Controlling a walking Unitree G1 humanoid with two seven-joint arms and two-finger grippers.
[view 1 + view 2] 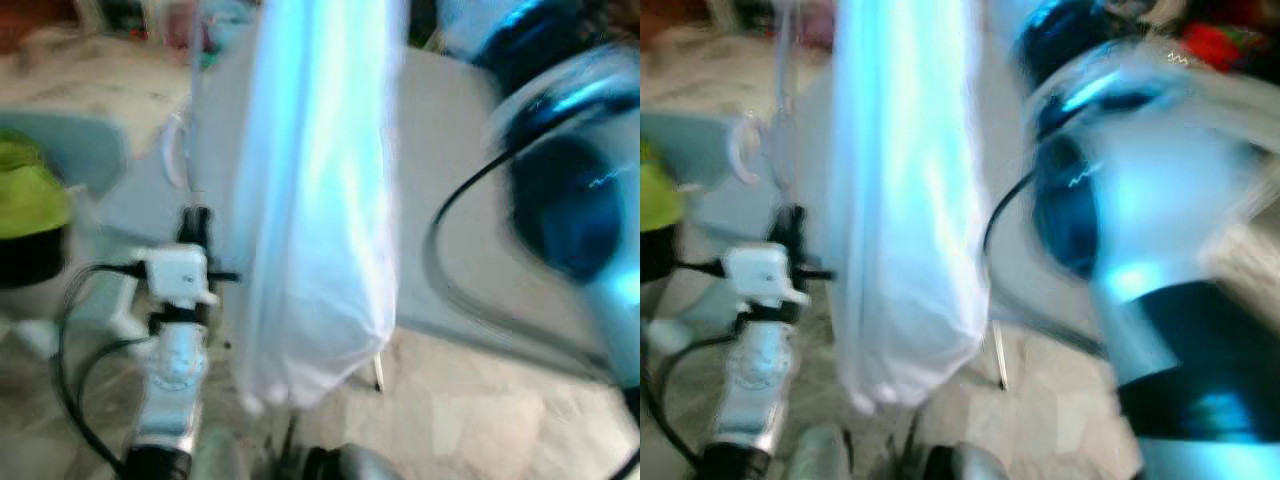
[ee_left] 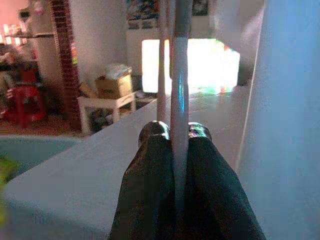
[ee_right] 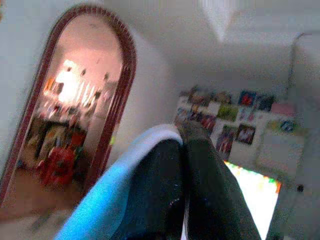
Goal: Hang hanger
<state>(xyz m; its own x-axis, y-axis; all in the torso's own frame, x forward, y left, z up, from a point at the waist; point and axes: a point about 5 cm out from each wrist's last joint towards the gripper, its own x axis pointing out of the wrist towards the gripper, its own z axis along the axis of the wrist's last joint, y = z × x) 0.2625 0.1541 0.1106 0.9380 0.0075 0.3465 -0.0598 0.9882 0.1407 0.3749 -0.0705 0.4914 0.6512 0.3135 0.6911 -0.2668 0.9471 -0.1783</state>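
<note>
A long white garment [image 1: 320, 200] hangs down the middle of the blurred head views. My left gripper [image 2: 175, 132] is raised just left of it and is shut on a thin upright grey rod [image 2: 179, 70]; the garment [image 2: 290, 125] hangs close beside it. My right arm [image 1: 570, 200] is lifted high at the right, large and blurred. The right gripper [image 3: 186, 131] points up toward the ceiling with its fingers pressed together. A pale blue-white fold of the garment [image 3: 115, 195] runs along one finger. The hanger's hook is hidden.
A grey flat surface [image 1: 450, 180] stands behind the garment, with a thin metal leg [image 1: 378, 372] on the tiled floor. A green and black object [image 1: 30, 220] sits at the far left. A dark arched doorway [image 3: 75, 100] shows behind the right gripper.
</note>
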